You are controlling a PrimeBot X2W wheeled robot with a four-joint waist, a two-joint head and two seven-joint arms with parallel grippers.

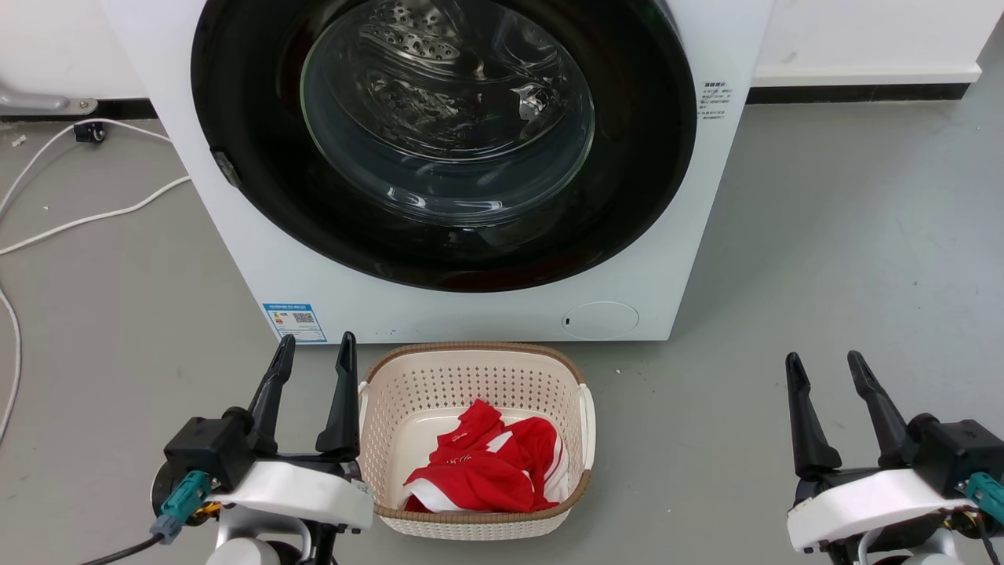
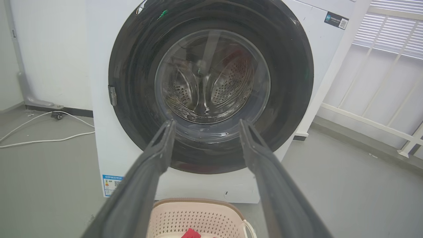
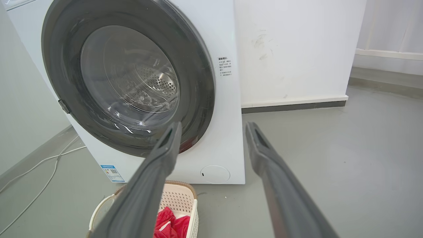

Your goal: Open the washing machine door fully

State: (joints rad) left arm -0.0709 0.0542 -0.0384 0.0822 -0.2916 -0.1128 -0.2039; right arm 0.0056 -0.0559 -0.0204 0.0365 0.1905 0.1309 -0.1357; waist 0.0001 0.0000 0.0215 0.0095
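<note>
Grey floor (image 1: 823, 235) bears washing machine (image 1: 259, 259), basket (image 1: 471, 349), cables (image 1: 94, 216).

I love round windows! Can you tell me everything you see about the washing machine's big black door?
The washing machine door is a round, glossy black ring, nearly as wide as the washing machine. In its middle bulges a clear glass window, showing the holey steel drum behind. A small grey tab sits on its left edge. It looks shut, flat against the front. Nothing touches it: the left end effector and right end effector are low, away from it.
</note>
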